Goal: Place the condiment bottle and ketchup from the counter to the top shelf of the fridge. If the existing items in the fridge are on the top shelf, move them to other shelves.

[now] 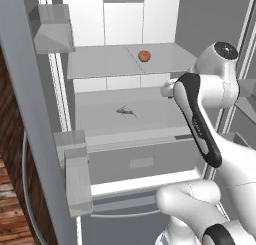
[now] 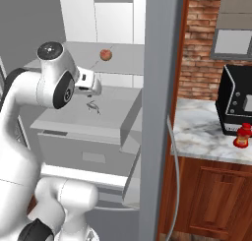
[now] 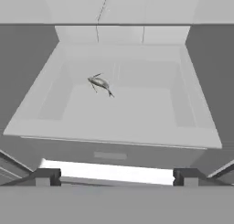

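We see our gripper [image 3: 116,176] spread open, empty, facing the fridge [image 1: 90,19]. The fruit [image 1: 144,55] sits on the top shelf [image 1: 100,64]; the ketchup [image 2: 241,135] waits on the counter [image 2: 202,132] at three o'clock.

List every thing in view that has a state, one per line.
fridge: door open.
gripper: open, empty.
red-orange fruit: resting on the top shelf.
small grey fish: lying on the shelf below.
ketchup: upright on the counter.
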